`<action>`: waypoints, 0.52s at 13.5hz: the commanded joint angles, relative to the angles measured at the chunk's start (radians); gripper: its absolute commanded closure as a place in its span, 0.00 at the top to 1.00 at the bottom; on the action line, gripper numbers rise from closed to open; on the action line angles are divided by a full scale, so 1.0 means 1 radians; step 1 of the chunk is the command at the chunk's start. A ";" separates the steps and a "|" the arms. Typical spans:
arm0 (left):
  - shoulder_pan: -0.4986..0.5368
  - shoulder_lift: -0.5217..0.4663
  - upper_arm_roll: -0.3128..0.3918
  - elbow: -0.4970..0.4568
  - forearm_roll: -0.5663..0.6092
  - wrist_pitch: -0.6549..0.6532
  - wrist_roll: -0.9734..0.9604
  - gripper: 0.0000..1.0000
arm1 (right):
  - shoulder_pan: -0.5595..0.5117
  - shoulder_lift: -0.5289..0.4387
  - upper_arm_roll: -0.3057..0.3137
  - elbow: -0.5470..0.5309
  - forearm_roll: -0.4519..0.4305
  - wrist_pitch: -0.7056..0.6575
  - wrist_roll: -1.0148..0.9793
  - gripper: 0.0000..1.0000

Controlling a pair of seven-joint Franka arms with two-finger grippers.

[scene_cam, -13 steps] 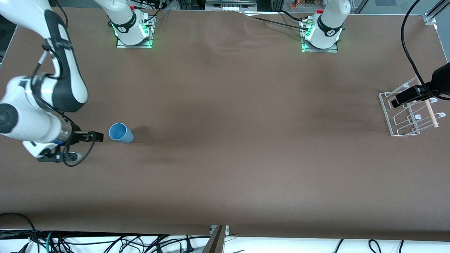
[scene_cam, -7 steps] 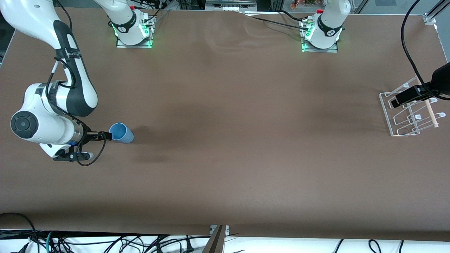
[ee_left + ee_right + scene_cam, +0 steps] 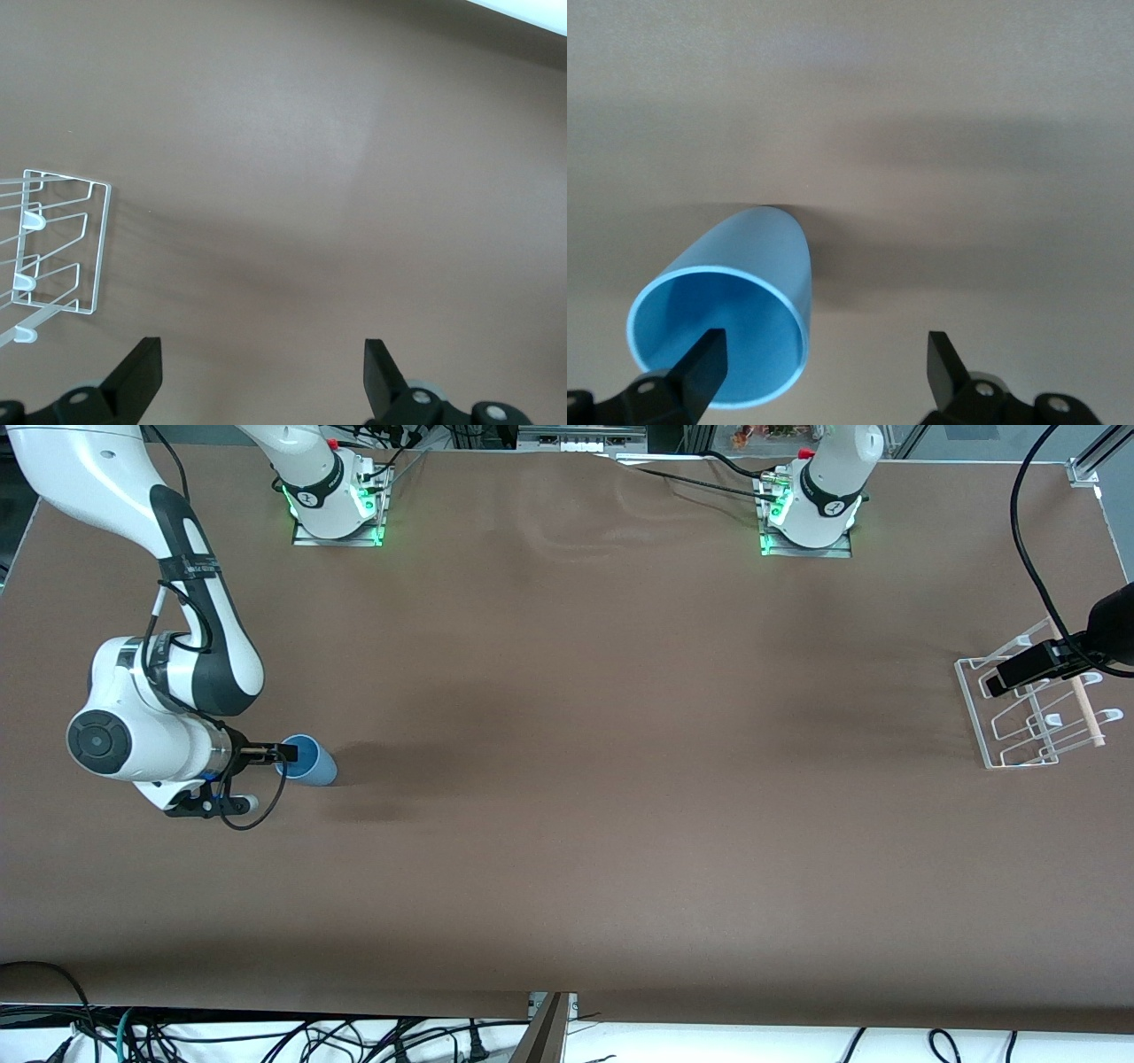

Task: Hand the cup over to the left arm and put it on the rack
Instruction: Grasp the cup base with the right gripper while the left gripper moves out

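Right gripper point(image 3: 285, 754) low at the cup point(image 3: 306, 760), fingers point(image 3: 700, 363) spread wide — one finger sits in front of the cup's open mouth, the other clear of the wall, nothing gripped. Cup stands on the brown tabletop point(image 3: 567, 824) at the right arm's end, mouth tipped toward the fingers in the right wrist view. Left gripper point(image 3: 1019, 670) waits over the rack point(image 3: 1032, 708) at the left arm's end, fingers point(image 3: 137, 376) open and empty — the rack's white wire edge point(image 3: 62, 243) shows just past one fingertip.
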 commanded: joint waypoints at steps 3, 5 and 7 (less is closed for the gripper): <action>0.004 0.008 -0.009 0.031 0.011 -0.017 0.022 1.00 | -0.002 -0.042 0.005 -0.126 0.018 0.147 -0.013 0.85; -0.014 0.006 -0.024 0.033 0.005 -0.017 0.022 1.00 | -0.002 -0.048 0.007 -0.126 0.018 0.138 -0.011 0.39; -0.056 0.012 -0.062 0.033 0.008 -0.007 0.022 1.00 | -0.004 -0.048 0.011 -0.122 0.018 0.120 -0.009 0.16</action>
